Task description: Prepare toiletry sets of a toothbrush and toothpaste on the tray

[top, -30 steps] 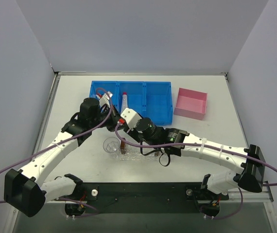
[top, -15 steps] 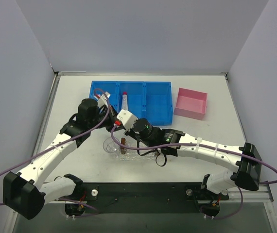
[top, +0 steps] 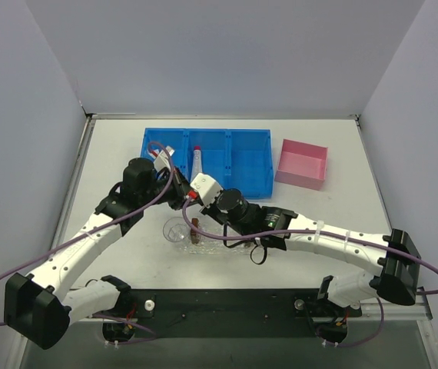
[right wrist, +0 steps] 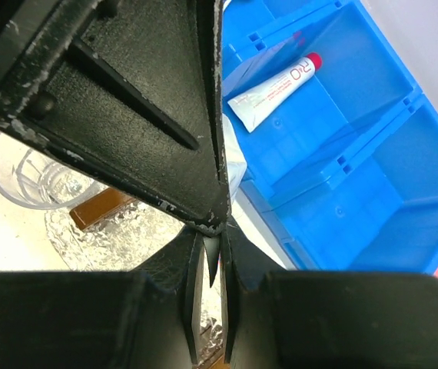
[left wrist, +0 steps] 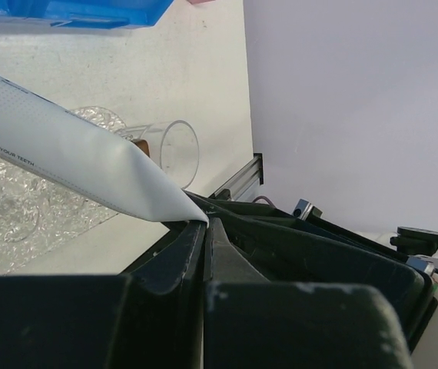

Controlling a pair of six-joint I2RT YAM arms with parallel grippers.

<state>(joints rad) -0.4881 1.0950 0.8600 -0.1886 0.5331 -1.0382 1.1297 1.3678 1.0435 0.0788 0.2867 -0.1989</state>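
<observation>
My left gripper [top: 174,184] [left wrist: 204,223] is shut on the flat crimped end of a silvery-white toothpaste tube [left wrist: 65,146]. It holds the tube above the clear glittery tray [top: 220,244] [left wrist: 19,204]; the cap is out of view. My right gripper [top: 210,200] [right wrist: 213,257] sits right against the left one over the tray [right wrist: 119,238]. Its jaws are shut. A pink-red-capped toothpaste tube [top: 197,160] [right wrist: 277,83] lies in the blue bin. No toothbrush shows.
A clear cup [top: 176,229] [left wrist: 174,150] and a brown piece [top: 194,231] [right wrist: 100,209] sit at the tray's left end. The blue three-compartment bin [top: 246,157] [right wrist: 373,154] stands behind, with a pink box [top: 303,163] to its right.
My right gripper swung left toward the left gripper, then eased slightly back right. My left gripper rose a little, still holding the tube.
</observation>
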